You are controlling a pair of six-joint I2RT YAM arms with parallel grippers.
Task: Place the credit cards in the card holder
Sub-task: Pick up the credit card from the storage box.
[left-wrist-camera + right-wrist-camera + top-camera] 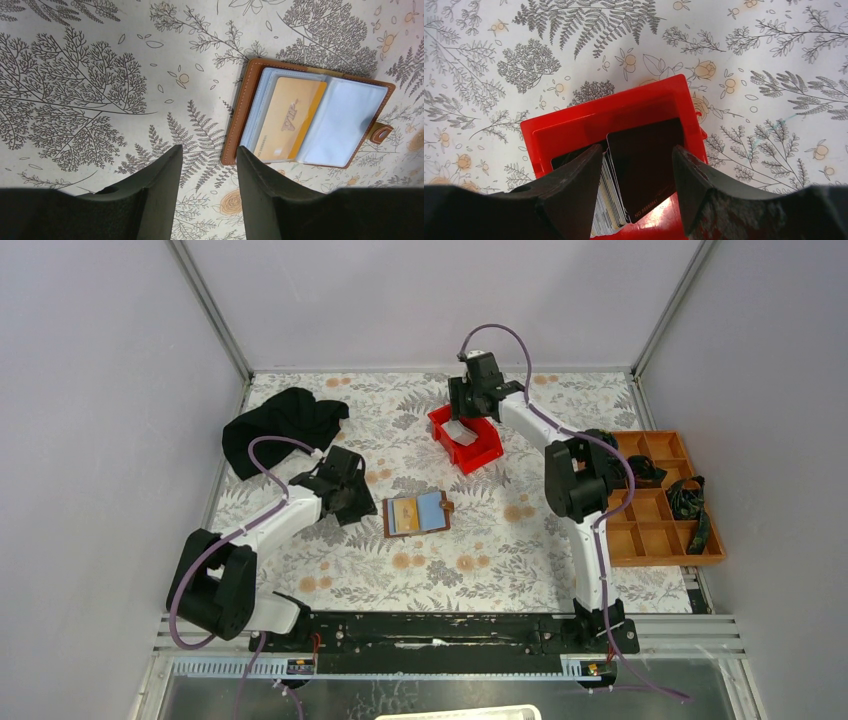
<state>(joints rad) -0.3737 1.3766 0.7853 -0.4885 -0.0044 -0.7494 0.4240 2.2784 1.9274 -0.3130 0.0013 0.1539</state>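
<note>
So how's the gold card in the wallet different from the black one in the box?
The gold plastic card lies flat; the black plastic card leans on a stack. The gold card is sleeved in the brown leather wallet; the black card is loose in the red plastic bin. Both are rectangles.

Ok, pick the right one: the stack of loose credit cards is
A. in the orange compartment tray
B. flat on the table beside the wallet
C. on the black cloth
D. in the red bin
D: the right wrist view shows the credit cards stacked on edge inside the red bin, with the right claw open over them.
</note>
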